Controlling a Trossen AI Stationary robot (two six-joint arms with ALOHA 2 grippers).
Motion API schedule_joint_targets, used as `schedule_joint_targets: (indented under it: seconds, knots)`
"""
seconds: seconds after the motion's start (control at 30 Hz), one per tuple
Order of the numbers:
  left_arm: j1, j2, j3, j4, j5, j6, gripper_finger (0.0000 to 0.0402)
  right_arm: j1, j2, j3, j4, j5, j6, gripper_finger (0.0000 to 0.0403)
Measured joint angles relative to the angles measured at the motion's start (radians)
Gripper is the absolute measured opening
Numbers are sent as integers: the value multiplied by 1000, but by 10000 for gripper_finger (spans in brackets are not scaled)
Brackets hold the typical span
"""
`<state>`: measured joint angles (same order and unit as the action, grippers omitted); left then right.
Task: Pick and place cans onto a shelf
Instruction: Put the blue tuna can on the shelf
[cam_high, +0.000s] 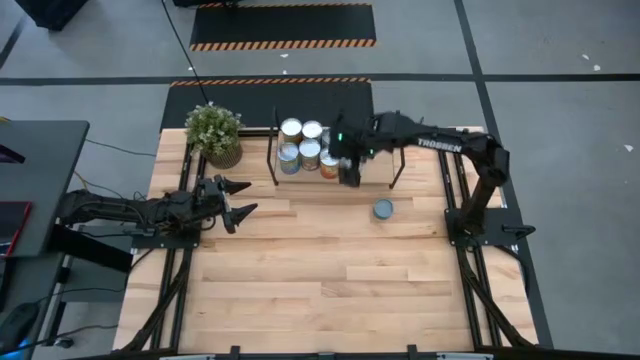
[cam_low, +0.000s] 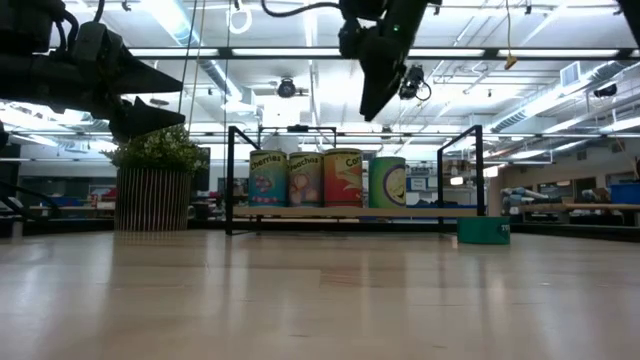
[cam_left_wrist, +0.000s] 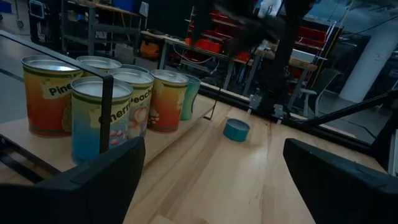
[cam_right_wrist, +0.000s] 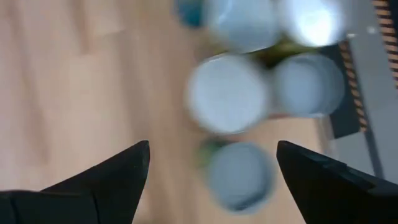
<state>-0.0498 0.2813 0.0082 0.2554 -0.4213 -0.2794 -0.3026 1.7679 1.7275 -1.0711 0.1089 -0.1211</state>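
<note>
Cans (cam_high: 303, 145): grouped upright on shelf (cam_low: 420, 211), left part. 
One teal can (cam_high: 383, 208): alone on table (cam_high: 330, 270), off the shelf, nr right arm base. 
R gripper (cam_high: 349, 172): raised above shelf's right part, jaws apart, nothing held. 
L gripper (cam_high: 238, 198): over table left of shelf, jaws wide, empty. 
Plant (cam_high: 214, 132): table's far left corner.

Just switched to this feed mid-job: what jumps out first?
The cluster of cans standing on the shelf at the table's far edge, with the right hand hanging open and empty above them. One short teal can sits alone on the table in front of the shelf; the left hand waits open beside the potted plant.
</note>
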Motion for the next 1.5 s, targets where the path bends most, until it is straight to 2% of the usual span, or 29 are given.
schedule_joint_targets:
  seconds: [0.2,0.33,0.47,0.63,0.87,1.17,1.3,1.5]
  knots:
    - [0,0,0,0,0,-6,389,151,-12,-191,13,-12,50,359]
    - [0,0,0,0,0,-30,389,203,-11,-311,25,-10,88,359]
    - [0,0,0,1,0,-51,389,194,-12,-398,38,-2,118,363]
    - [0,0,0,2,0,-52,389,174,-12,-480,105,-5,54,375]
    - [0,0,0,1,15,-53,389,140,-12,-545,109,3,38,389]
    - [0,0,0,1,15,-52,389,133,-12,-645,132,22,24,388]
    - [0,0,0,1,15,-51,389,132,-12,-677,134,25,24,375]
    - [0,0,0,1,15,-51,389,129,-12,-686,131,19,47,317]
